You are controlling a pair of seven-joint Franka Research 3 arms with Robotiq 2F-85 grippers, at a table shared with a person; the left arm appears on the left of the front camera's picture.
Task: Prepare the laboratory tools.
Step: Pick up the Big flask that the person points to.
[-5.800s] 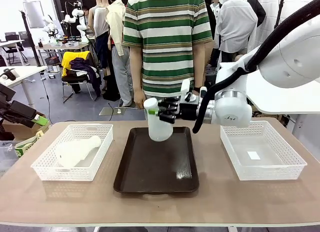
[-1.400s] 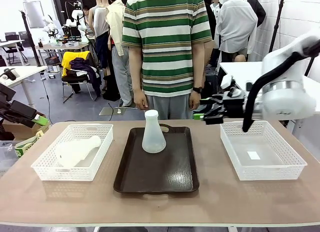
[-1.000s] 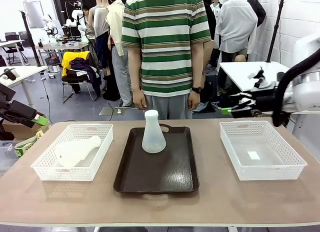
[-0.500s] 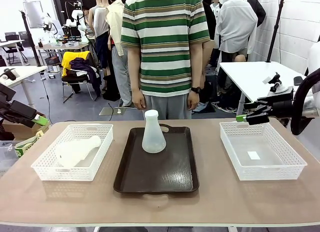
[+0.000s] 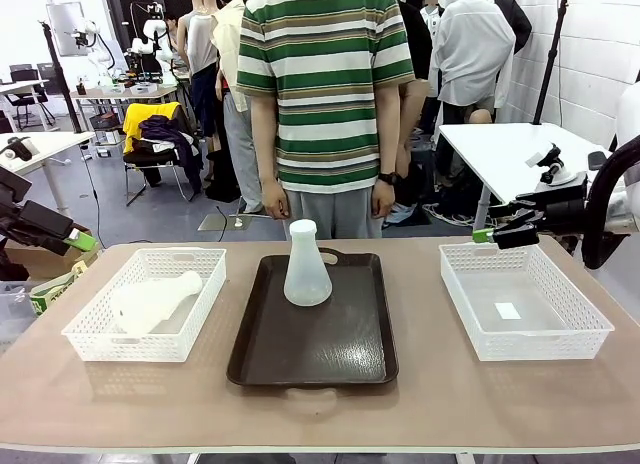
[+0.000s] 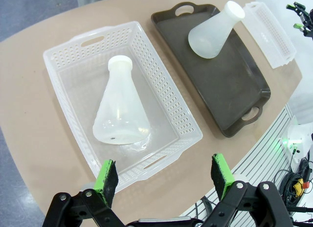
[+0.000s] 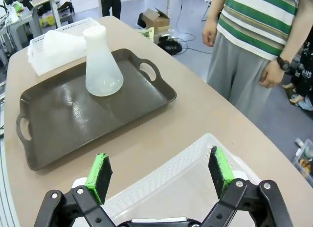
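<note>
Right gripper (image 7: 159, 173) withdrew, gaping empty (left gripper (image 6: 164, 180) too); flask (image 5: 306, 266) upright on tray (image 5: 320, 344).

Brown tray (image 5: 320, 334) between left basket (image 5: 125, 346) and right basket (image 5: 545, 346); striped-shirted person (image 5: 330, 84) behind

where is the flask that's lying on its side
In the front view the lying flask rests in the white basket at the left end of the table, beside the dark tray where the upright flask stands.
</note>
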